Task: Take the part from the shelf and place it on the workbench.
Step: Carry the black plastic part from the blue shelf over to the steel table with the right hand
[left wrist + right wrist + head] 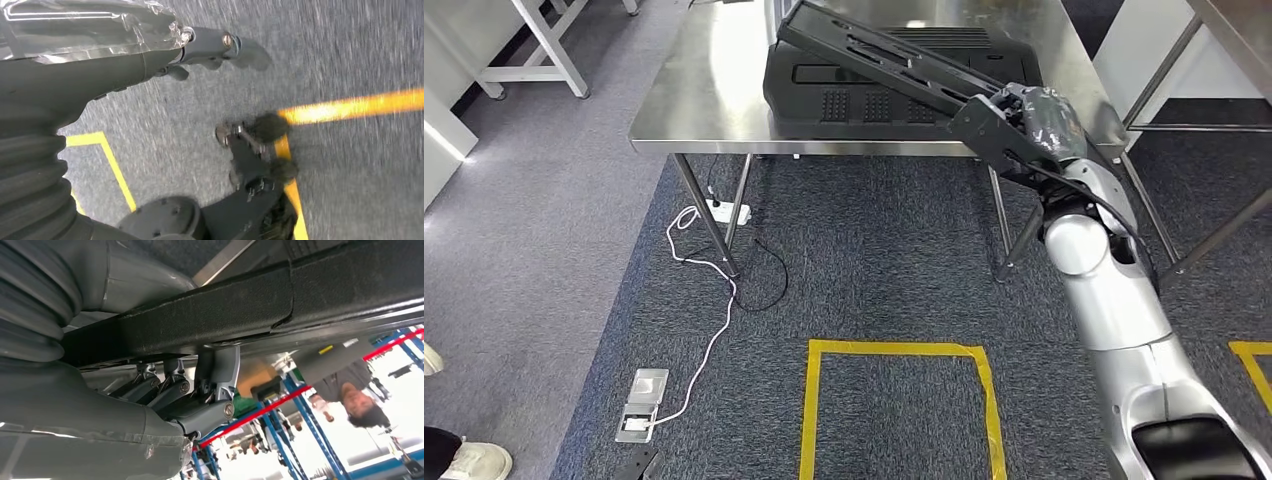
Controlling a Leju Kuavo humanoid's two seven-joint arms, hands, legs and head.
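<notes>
A long flat black part (874,55) is tilted over a bulky black moulded case on the steel workbench (704,90). Its far end is raised and its near end sticks out past the bench's front edge. My right hand (1039,120) grips that near end. In the right wrist view the part (225,310) crosses the picture, and the right hand (200,400) has its fingers closed on the part's edge. My left hand (200,45) hangs over the grey carpet with nothing in it.
Under the bench lie a white power strip (724,212) and loose cables. A yellow tape square (899,400) marks the carpet in front. A floor socket (642,405) and a person's shoe (474,460) are at the lower left. Another metal table (1214,60) stands at the right. A person (350,390) stands near blue shelving (300,405).
</notes>
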